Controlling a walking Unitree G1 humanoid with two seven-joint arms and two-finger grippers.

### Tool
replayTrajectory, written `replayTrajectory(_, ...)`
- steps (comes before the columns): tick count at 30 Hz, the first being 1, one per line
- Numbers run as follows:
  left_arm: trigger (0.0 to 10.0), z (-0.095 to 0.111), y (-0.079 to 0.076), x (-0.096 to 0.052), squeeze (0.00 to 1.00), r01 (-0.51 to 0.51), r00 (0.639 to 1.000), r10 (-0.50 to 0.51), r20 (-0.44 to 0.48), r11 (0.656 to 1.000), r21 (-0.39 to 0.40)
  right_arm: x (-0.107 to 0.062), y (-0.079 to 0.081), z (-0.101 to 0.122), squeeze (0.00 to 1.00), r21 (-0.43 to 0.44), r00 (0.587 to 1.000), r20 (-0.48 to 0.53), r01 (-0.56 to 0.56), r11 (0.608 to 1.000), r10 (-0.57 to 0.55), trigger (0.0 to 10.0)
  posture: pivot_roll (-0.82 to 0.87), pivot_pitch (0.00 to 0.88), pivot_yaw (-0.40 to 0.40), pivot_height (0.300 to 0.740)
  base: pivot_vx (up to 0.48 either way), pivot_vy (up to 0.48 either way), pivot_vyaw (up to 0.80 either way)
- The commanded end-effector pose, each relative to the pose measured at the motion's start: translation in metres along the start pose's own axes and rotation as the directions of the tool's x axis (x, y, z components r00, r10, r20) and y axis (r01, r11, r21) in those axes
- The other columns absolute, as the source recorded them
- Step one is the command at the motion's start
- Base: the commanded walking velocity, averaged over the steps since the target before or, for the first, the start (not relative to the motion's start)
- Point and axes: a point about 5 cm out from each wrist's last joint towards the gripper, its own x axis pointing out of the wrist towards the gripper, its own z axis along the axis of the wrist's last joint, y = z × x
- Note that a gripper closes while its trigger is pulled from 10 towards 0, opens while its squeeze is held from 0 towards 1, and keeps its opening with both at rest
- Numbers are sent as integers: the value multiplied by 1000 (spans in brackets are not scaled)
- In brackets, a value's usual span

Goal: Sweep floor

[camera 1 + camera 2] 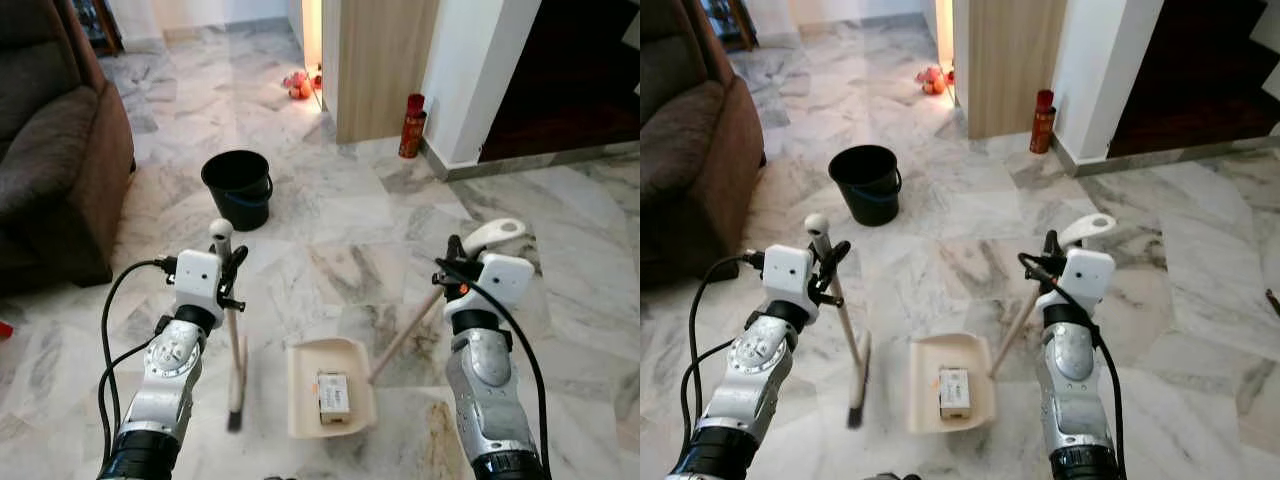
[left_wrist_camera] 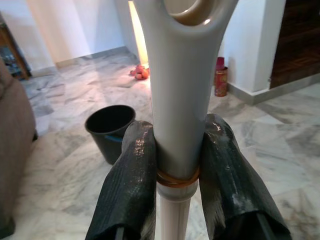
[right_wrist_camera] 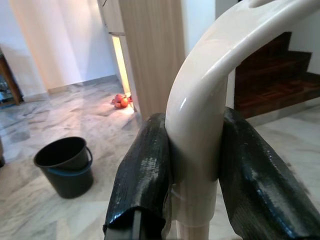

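I have the left gripper (image 1: 232,272) clamped on the broom (image 1: 233,345) near the top of its handle; in the left wrist view both black fingers (image 2: 131,185) press the white grip from either side. The broom stands nearly upright, its dark bristles down on the marble floor (image 1: 350,215) just left of the dustpan (image 1: 327,385). My right gripper (image 1: 452,262) is closed around the dustpan's curved white handle top, fingers (image 3: 145,175) tight on both sides of it, and the tan shaft slants down from there to the pan. The pan sits flat on the floor between my two arms, with a small boxy item (image 1: 334,396) lying inside it. Farther ahead a black bucket (image 1: 239,187) stands on the floor beside the brown sofa (image 1: 50,140). A red can (image 1: 412,126) stands by the wall corner.
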Motion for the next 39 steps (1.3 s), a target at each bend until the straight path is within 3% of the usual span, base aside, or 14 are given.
replayTrajectory(1, 10000, 10, 0, 4, 0, 10, 999, -11, 43, 1000, 25, 3, 1, 10, 0, 19, 999, 43, -1, 1000, 0, 10000, -33, 93, 36, 740, 0, 0, 0)
replayTrajectory(8, 10000, 10, 1, 4, 0, 4, 999, -5, 35, 1000, 31, 3, 2, 9, 0, 14, 999, 40, -12, 1000, 12, 10000, -30, 96, 34, 740, 0, 0, 0)
replayTrajectory(14, 10000, 9, 2, 4, 0, -2, 1000, 1, 30, 999, 33, 3, 4, 11, 0, 4, 998, 50, -28, 1000, 28, 10000, -30, 96, 34, 740, 0, 0, 685)
replayTrajectory(39, 10000, 9, 3, 4, 0, -14, 1000, 13, 23, 999, 38, 2, 5, 8, 0, 32, 999, 30, -41, 999, 40, 10000, -30, 101, 30, 740, 271, 0, 0)
